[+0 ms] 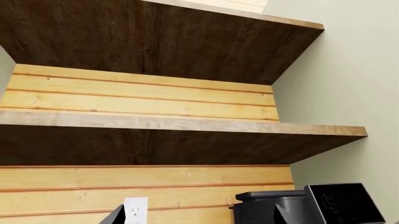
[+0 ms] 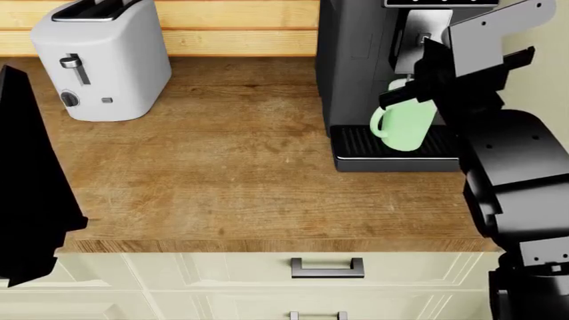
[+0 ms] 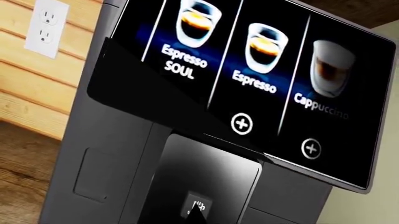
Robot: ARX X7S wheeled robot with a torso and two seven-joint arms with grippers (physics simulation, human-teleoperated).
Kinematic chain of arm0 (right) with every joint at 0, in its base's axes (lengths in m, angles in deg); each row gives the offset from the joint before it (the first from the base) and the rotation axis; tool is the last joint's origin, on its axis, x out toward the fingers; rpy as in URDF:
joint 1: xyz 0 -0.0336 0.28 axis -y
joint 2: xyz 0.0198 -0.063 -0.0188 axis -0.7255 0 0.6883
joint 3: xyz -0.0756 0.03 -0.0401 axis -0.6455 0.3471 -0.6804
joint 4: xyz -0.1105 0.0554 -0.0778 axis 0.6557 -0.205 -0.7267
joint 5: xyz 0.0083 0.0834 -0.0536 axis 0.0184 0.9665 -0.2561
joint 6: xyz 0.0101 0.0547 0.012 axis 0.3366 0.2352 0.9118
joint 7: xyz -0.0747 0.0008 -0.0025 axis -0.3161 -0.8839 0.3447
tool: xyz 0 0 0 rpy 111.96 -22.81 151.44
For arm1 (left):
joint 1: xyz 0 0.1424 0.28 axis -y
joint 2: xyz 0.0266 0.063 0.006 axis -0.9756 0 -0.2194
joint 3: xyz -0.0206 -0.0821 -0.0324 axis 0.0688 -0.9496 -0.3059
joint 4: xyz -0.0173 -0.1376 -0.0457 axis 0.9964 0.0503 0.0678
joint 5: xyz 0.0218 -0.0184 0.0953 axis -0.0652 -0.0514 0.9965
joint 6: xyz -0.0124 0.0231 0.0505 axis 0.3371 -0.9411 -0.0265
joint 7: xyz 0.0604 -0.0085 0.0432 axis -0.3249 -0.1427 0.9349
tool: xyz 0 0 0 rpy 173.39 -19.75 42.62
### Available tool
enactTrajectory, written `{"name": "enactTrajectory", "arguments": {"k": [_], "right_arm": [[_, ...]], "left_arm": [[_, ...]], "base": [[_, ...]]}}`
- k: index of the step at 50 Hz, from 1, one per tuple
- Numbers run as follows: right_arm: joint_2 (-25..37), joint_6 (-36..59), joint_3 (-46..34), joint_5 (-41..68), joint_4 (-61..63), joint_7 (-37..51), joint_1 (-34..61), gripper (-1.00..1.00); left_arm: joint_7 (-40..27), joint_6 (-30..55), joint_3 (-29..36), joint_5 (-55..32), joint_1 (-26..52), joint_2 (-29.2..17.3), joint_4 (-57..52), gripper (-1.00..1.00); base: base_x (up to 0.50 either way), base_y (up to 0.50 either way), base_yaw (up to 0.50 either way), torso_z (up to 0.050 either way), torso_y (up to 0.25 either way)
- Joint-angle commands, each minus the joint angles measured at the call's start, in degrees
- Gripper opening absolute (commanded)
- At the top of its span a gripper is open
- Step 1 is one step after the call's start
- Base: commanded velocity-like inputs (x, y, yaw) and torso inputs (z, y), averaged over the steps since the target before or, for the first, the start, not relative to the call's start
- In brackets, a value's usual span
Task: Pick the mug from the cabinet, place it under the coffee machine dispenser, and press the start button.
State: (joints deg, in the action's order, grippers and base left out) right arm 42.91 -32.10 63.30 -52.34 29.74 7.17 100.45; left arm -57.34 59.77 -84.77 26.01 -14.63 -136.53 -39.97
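Note:
The pale mint-green mug (image 2: pixel 406 124) stands upright on the ribbed black drip tray (image 2: pixel 356 143) of the dark-grey coffee machine (image 2: pixel 356 60), below the silver-grey dispenser (image 2: pixel 416 39), with its handle to the left. My right gripper (image 3: pixel 198 215) shows one joined dark tip, shut and empty, at a small lit button (image 3: pixel 198 204) on the machine's front under its screen (image 3: pixel 249 84). In the head view the right arm (image 2: pixel 507 153) reaches up in front of the machine. My left gripper (image 1: pixel 199 221) is open and empty, raised and facing the wall shelves.
A white toaster (image 2: pixel 102 60) stands at the back left of the wooden counter (image 2: pixel 222 173). Cream drawers with handles (image 2: pixel 327 268) are below its front edge. Two wooden shelves (image 1: pixel 174 126) hang above. A wall outlet (image 1: pixel 135 210) is left of the machine. The left arm (image 2: pixel 26 180) covers the left edge.

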Motion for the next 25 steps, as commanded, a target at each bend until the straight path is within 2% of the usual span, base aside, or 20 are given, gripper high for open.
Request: {"name": "enactTrajectory", "arguments": {"k": [1, 16, 25], "right_arm": [[0.22, 1.5, 0.4, -0.44, 1.3, 0.33, -0.85, -1.0], [3.16, 10.11, 5.94, 3.5, 17.38, 1.54, -8.39, -1.0], [4.23, 17.29, 13.53, 8.15, 34.12, 2.79, -15.85, -1.0]], "left_arm": [[-0.07, -0.15, -0.16, 0.07, -0.33, -0.06, -0.11, 1.0], [-0.43, -0.05, -0.2, -0.3, 0.12, -0.68, -0.7, 1.0], [-0.66, 0.22, 0.48, -0.48, 1.35, -0.8, -0.6, 1.0]], "base": [[0.01, 0.0, 0.0, 0.0, 0.0], [0.0, 0.0, 0.0, 0.0, 0.0], [0.0, 0.0, 0.0, 0.0, 0.0]]}}
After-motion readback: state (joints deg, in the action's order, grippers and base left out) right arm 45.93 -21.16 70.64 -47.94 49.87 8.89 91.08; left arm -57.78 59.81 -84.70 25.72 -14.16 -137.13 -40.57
